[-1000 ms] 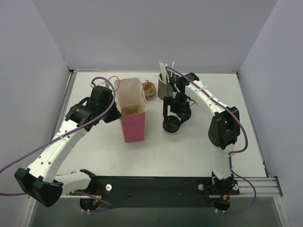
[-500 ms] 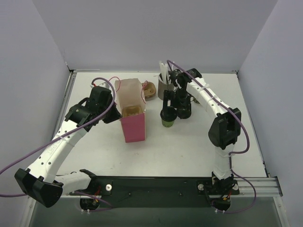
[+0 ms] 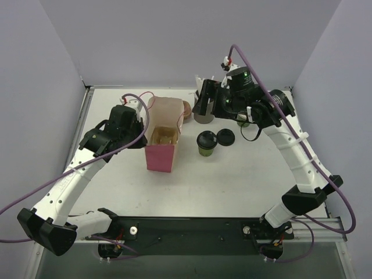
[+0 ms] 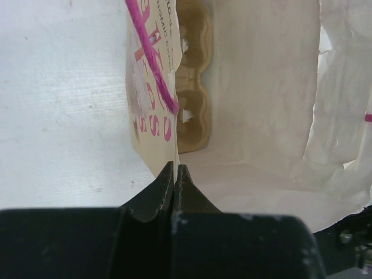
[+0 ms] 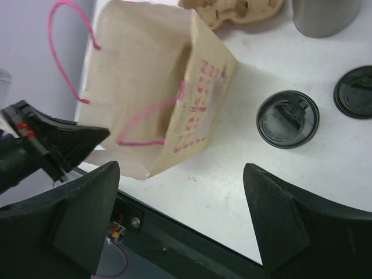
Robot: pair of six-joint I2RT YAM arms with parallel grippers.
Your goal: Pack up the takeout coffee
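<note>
The takeout coffee, a small green cup with a black lid on it, stands on the table right of the pink paper bag. It also shows in the right wrist view. A second black lid lies loose beside it, also in the right wrist view. My right gripper is open and empty, raised high above the cup; the right wrist view shows its jaws wide apart. My left gripper is shut on the bag's left rim and holds the bag open.
A cardboard cup carrier sits inside the bag. Another cardboard piece and the grey cylinder of straws stand behind. A second green cup is partly hidden by my right arm. Grey walls enclose the table.
My right gripper has let go of the lidded cup and risen up and back. The cup stays on the table. The bag has shifted slightly left.
</note>
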